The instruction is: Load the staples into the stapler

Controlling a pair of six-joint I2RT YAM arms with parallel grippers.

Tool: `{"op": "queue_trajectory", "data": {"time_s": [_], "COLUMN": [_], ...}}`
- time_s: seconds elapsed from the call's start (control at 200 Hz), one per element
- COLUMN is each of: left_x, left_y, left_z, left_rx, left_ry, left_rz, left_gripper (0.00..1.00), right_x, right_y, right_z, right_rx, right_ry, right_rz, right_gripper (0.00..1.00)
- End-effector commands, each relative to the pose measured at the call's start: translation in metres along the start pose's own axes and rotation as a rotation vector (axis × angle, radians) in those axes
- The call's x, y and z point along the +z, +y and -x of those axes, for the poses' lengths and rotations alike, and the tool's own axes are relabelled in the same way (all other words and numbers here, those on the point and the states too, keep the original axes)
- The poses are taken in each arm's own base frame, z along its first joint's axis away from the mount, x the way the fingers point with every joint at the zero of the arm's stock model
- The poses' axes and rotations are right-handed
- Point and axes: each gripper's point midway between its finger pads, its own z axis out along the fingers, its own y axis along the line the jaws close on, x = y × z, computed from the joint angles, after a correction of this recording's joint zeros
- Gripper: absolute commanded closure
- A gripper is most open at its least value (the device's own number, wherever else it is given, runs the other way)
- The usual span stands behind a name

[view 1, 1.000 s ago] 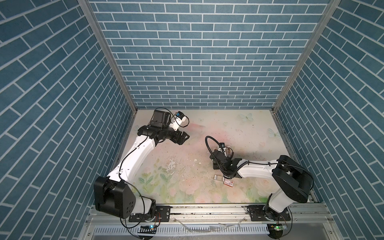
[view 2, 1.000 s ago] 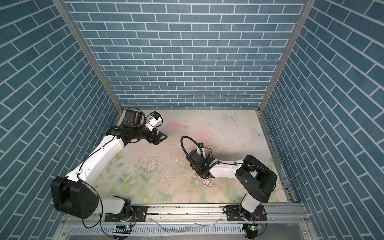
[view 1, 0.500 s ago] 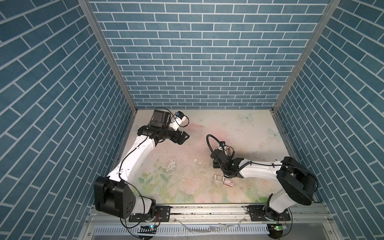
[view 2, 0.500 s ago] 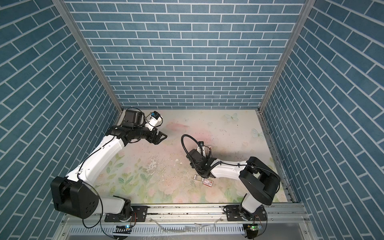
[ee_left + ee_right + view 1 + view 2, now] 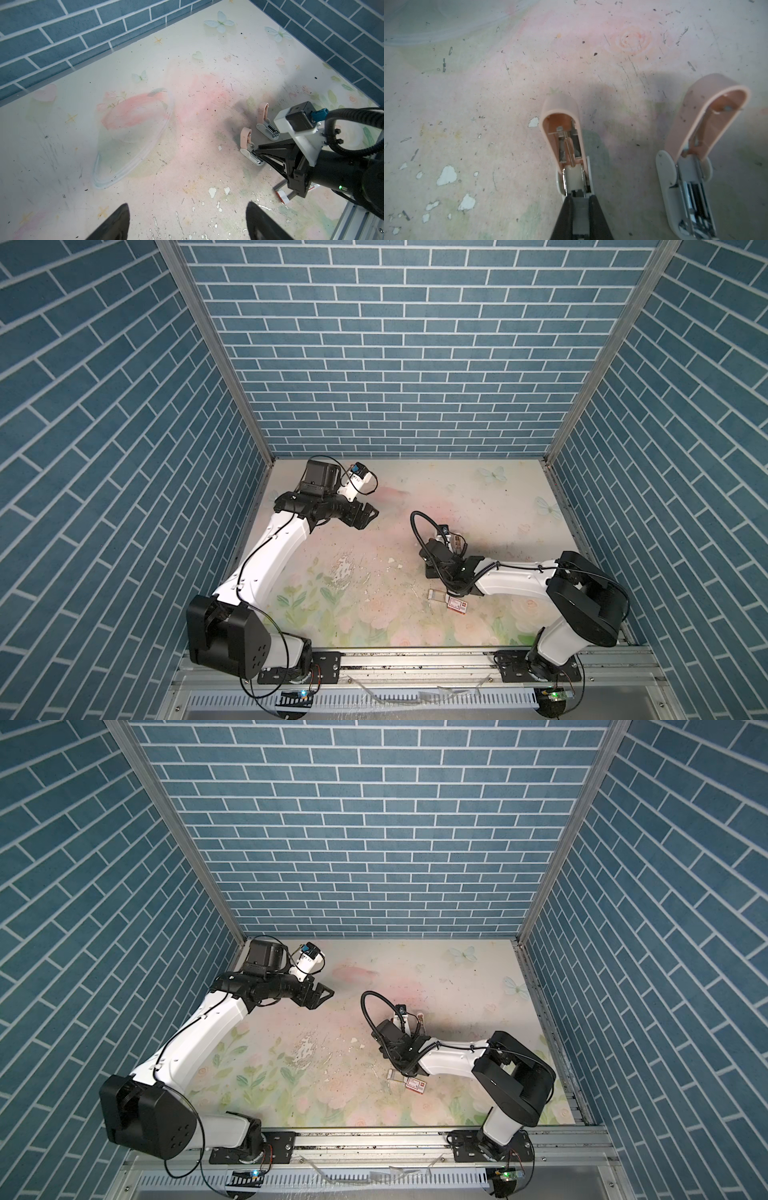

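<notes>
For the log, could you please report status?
Left hand open, hovering. Right hand shut, seemingly on staples, at open stapler. Nothing in the way.

The left arm (image 5: 274,547) and right arm (image 5: 513,581) have white shells on the long links and blocky black joints. A ribbed black cable (image 5: 413,526) loops off the right wrist. The left gripper (image 5: 188,205) and right gripper (image 5: 580,199) are black with tapered fingers (a white camera bracket (image 5: 299,135) carries a blue plug).

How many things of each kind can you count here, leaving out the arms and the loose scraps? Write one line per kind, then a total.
Staplers: 2
Staple strip, in the right claw: 1
Red-and-white box: 1
Small clear tray: 1
Total: 5
</notes>
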Motion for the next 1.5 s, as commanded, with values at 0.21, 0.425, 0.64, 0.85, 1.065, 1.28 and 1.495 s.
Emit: {"op": "queue_trajectory", "data": {"time_s": [0.21, 0.425, 0.64, 0.85, 1.065, 1.28, 1.495], "left_x": [-0.005, -0.005, -0.006, -0.005, -0.005, -0.006, -0.006], "left_y": [-0.002, -0.002, -0.002, -0.002, -0.002, -0.002, -0.002], "left_z": [0.001, 0.001, 0.001, 0.0, 0.0, 0.0, 0.0], "left_rx": [-0.004, -0.004, -0.004, -0.005, -0.004, -0.004, -0.003], "left_ry": [-0.015, -0.018, -0.019, -0.017, -0.017, -0.019, -0.018], "left_rz": [0.0, -0.001, -0.002, -0.001, 0.0, 0.0, 0.002], "left_gripper": [0.12, 0.11, 0.11, 0.11, 0.11, 0.11, 0.11], "right_x": [0.001, -0.01, -0.013, -0.008, -0.004, -0.001, 0.001], "right_y": [0.008, 0.006, 0.009, 0.011, 0.008, 0.006, 0.005], "right_z": [0.005, 0.017, 0.021, 0.018, 0.011, 0.006, 0.003], "right_rx": [-0.02, -0.017, -0.017, -0.022, -0.016, -0.015, -0.018], "right_ry": [-0.008, -0.044, -0.052, -0.039, -0.027, -0.017, -0.01], "right_rz": [0.01, 0.007, 0.018, 0.022, 0.017, 0.008, 0.003], "right_gripper": [0.88, 0.88, 0.88, 0.88, 0.88, 0.88, 0.88]}}
